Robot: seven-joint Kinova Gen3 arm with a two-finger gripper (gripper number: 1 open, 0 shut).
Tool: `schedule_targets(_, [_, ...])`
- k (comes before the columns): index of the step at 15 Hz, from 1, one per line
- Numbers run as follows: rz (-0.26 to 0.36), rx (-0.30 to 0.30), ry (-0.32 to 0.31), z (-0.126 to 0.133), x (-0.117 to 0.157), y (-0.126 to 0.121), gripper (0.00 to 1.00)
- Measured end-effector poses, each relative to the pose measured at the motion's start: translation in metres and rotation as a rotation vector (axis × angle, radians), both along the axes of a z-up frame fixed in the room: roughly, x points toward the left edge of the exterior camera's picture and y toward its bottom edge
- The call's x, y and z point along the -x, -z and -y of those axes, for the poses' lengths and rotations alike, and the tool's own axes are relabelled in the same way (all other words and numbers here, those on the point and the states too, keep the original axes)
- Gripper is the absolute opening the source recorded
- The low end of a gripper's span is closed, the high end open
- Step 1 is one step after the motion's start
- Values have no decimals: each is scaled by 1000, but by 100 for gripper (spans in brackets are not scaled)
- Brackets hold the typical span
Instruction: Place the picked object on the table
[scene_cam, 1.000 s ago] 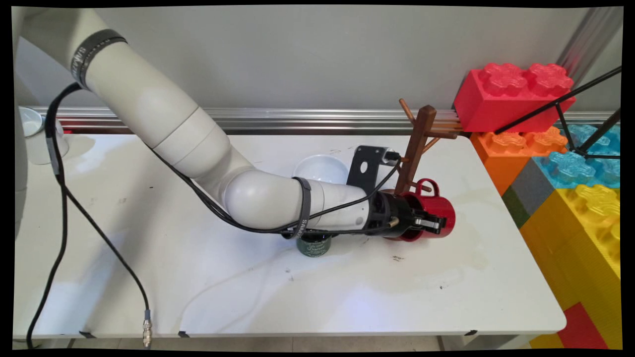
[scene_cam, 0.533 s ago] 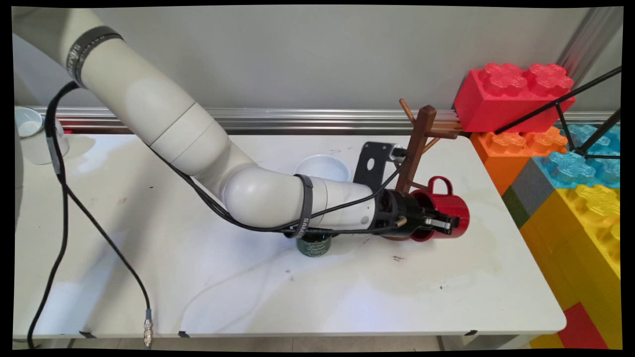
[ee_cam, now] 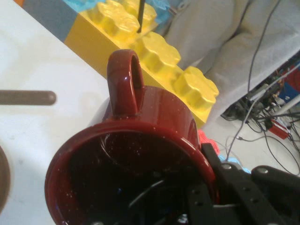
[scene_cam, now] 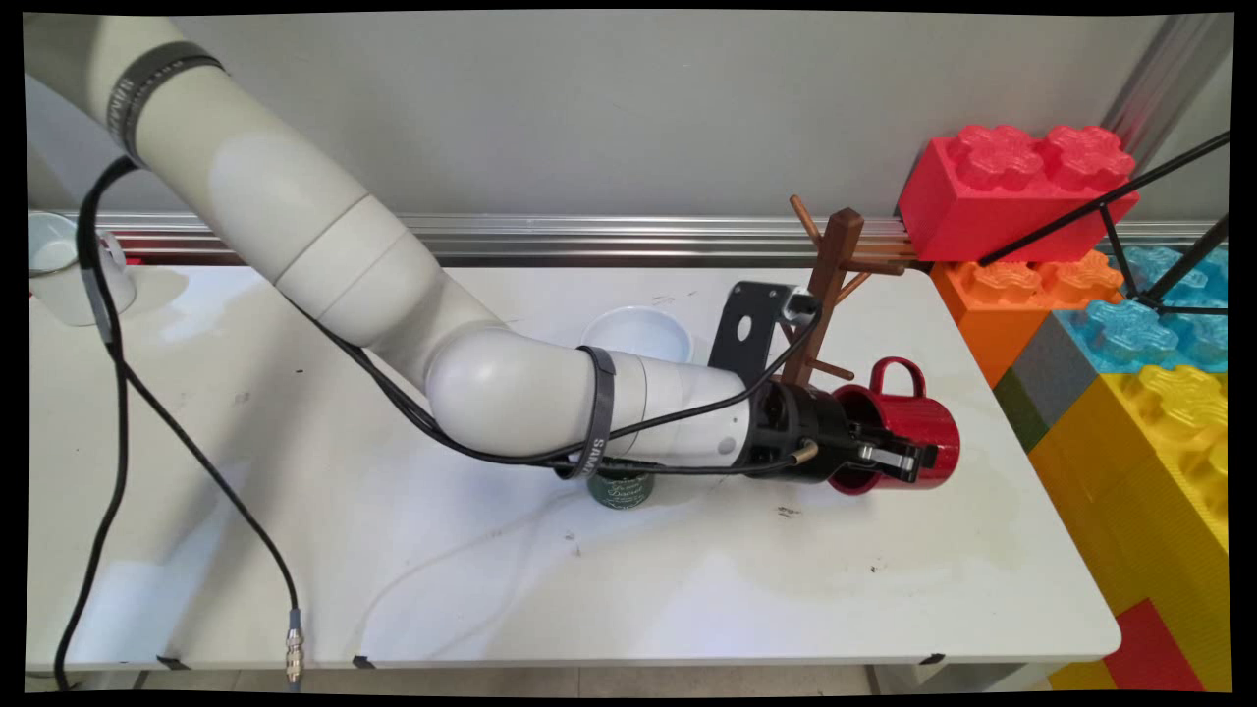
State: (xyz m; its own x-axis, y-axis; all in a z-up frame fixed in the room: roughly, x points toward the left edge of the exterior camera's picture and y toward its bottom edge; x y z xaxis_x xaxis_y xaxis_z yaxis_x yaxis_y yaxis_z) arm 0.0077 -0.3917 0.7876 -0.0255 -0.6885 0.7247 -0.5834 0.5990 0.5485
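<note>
My gripper (scene_cam: 889, 457) is shut on the rim of a red mug (scene_cam: 908, 432), one finger inside and one outside its wall. The mug lies on its side in the air, mouth toward my wrist, handle (scene_cam: 896, 374) pointing up. It hangs just right of a brown wooden mug tree (scene_cam: 823, 295) with bare pegs. In the hand view the red mug (ee_cam: 140, 154) fills the frame, its handle (ee_cam: 125, 82) up, my gripper (ee_cam: 201, 197) clamped on its rim at the lower right. A wooden peg (ee_cam: 27, 97) shows at the left.
A white bowl (scene_cam: 638, 334) and a dark green mug (scene_cam: 621, 489) sit by my forearm. A white cup (scene_cam: 59, 265) stands far left. Large red (scene_cam: 1011, 187), orange, blue and yellow (scene_cam: 1159, 462) toy bricks line the table's right edge. The black camera bracket on my wrist is beside the tree.
My gripper has carried the red mug to the right, away from the mug tree's trunk, and a bare peg now shows between them.
</note>
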Motion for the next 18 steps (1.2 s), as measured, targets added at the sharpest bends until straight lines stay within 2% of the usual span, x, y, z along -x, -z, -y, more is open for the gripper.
schedule_targets(7, [54,10,60,-10,-11,-22,0])
schedule_targets(18, [222,5,134,-8,-33,-74,0])
